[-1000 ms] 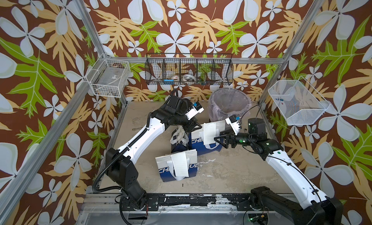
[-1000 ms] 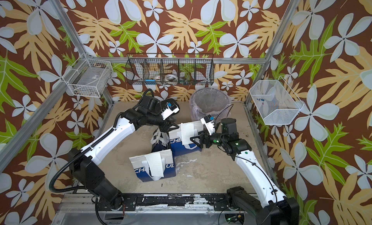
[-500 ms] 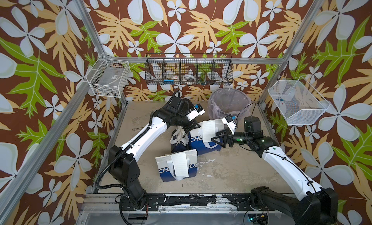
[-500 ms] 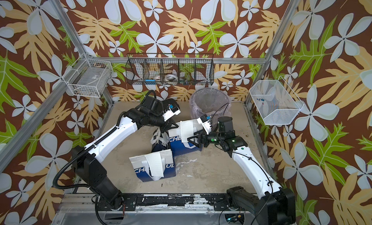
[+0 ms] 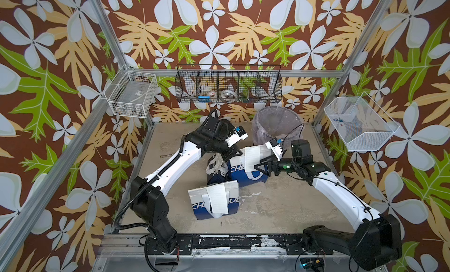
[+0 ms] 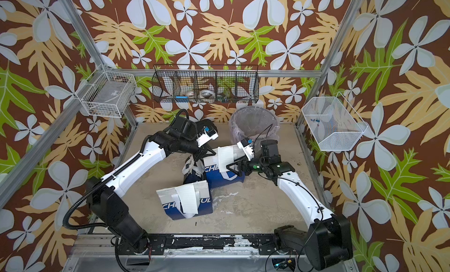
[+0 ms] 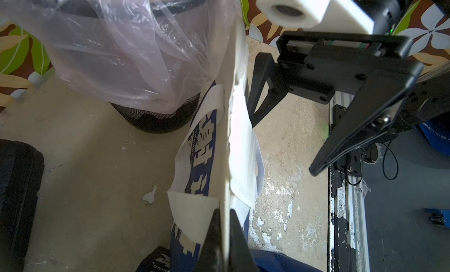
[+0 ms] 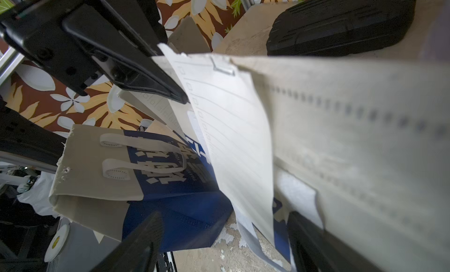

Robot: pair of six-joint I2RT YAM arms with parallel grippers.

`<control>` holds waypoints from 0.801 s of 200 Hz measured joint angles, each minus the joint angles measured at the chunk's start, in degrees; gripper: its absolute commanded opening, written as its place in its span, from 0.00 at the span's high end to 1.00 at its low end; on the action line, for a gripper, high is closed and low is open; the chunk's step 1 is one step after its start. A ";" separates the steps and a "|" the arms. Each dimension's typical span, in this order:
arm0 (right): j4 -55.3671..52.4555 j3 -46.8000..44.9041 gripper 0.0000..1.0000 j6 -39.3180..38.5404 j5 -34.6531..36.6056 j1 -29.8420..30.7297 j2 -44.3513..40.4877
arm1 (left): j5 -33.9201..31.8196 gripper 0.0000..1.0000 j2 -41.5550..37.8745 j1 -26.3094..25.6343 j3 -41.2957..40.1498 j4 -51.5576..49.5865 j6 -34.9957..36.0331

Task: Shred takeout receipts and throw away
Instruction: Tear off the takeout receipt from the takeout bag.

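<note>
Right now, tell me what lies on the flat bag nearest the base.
A white receipt lies on the bag; the middle of the bag's lettering is hidden beneath it.

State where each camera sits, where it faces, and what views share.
Both top views: high at the front, looking down on the beige tabletop; left arm, right arm whole.
Left wrist: on the left arm, looking past the shut left gripper, clamped on the blue-and-white bag, toward the plastic-lined black mesh bin.
Right wrist: on the right arm, looking through the open right gripper at the white lined paper receipt.
Shared: each wrist sees the opposite gripper.
</note>
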 measured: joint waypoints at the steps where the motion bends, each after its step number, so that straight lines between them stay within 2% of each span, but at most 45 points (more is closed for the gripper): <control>1: 0.04 0.00 0.17 0.04 -0.04 0.00 0.00 | 0.00 1.00 0.00 0.00 0.00 0.00 0.00; 60: 6.38 -0.61 0.19 3.34 -4.92 0.15 -0.15 | 0.17 1.00 0.26 -0.02 -0.02 0.00 0.02; 107: 12.15 -0.70 0.29 7.78 -6.84 0.33 1.84 | 0.22 1.00 0.26 -0.22 -0.02 0.00 0.22; 132: 13.84 0.17 0.43 9.01 -7.23 0.55 2.73 | 0.22 1.00 0.26 -0.52 -0.02 0.00 0.22; 160: 15.17 0.90 0.69 10.36 -7.37 0.70 3.69 | 0.20 1.00 0.26 -0.66 -0.02 0.00 0.24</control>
